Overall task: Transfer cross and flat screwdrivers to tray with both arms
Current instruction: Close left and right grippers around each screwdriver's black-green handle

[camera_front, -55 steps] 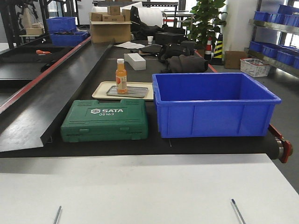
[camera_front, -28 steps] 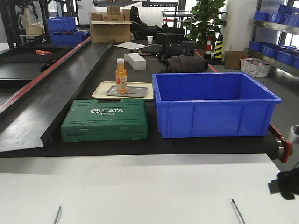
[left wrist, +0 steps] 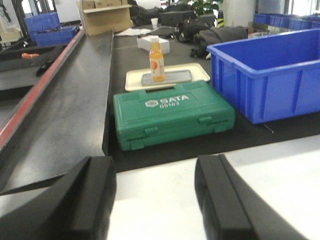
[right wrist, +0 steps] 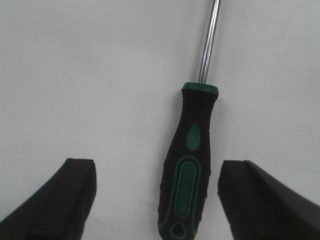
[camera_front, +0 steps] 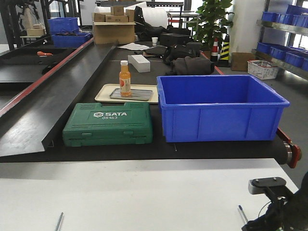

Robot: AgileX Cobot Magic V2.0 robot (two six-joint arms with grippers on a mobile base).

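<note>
Two screwdrivers lie on the white table, and only their shaft tips show in the front view, one at the left (camera_front: 58, 221) and one at the right (camera_front: 242, 213). The right wrist view shows the right one's black and green handle (right wrist: 187, 165) flat on the table. My right gripper (right wrist: 156, 192) is open around it without touching; the handle lies nearer the right finger. My left gripper (left wrist: 157, 200) is open and empty over the white table. The grey metal tray (camera_front: 139, 95) lies far back on a cream tray (camera_front: 103, 94), and it also shows in the left wrist view (left wrist: 175, 77).
An orange bottle (camera_front: 125, 78) stands on the grey tray. A green SATA case (camera_front: 108, 124) and a deep blue crate (camera_front: 219, 106) sit on the black belt between the white table and the tray. My right arm (camera_front: 281, 204) is at the bottom right.
My right arm has come into the front view from the right and moved down and left beside the right screwdriver's shaft. The screwdrivers have not moved.
</note>
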